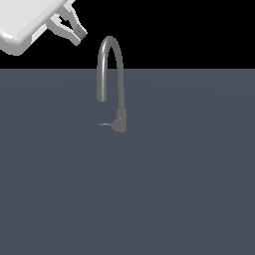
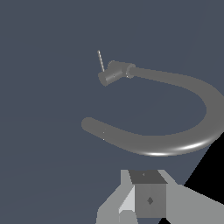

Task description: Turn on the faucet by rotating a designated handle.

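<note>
One faucet (image 1: 118, 84), one handle (image 1: 105, 124) and one gripper (image 1: 72, 27) appear on a plain dark grey floor (image 1: 189, 189). The faucet is slim grey metal, with a tall arched spout curving over and down, and a short thicker base. It stands upright near the middle of the exterior view. The handle is a thin short lever sticking sideways from the base toward that view's left. The gripper hangs high up, well apart from the faucet, fingers closed and holding nothing. The arm is cut off at the corner.
</note>
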Robot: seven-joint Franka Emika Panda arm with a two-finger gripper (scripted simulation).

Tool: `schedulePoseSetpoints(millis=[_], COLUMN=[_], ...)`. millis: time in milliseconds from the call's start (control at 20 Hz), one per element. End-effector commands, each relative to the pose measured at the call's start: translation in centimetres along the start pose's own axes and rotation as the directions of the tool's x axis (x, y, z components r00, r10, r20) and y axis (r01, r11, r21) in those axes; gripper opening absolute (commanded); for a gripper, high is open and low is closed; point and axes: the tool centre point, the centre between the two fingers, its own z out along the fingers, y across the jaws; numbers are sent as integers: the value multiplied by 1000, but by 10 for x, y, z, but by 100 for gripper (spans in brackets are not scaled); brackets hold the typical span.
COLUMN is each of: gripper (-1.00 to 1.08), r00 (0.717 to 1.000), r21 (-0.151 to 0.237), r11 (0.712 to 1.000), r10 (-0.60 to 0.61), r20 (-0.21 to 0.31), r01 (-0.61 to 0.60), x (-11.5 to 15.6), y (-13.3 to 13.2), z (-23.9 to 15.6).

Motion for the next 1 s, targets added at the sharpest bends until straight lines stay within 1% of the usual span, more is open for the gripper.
schedulePoseSetpoints(millis=[0,200,450,700,950], gripper=[-100,-100,-100,-100,-100], r00=[999,992,978,957,931], r21=[-50,-122,-204,-280,-350], r11=[997,985,956,915,863], r10=[-51,-124,-207,-283,-352], r20=[4,17,38,65,97], r01=[51,125,211,290,363], x=[11,25,42,58,72], y=[-3,-9,-15,-22,-28], z=[6,15,27,39,51])
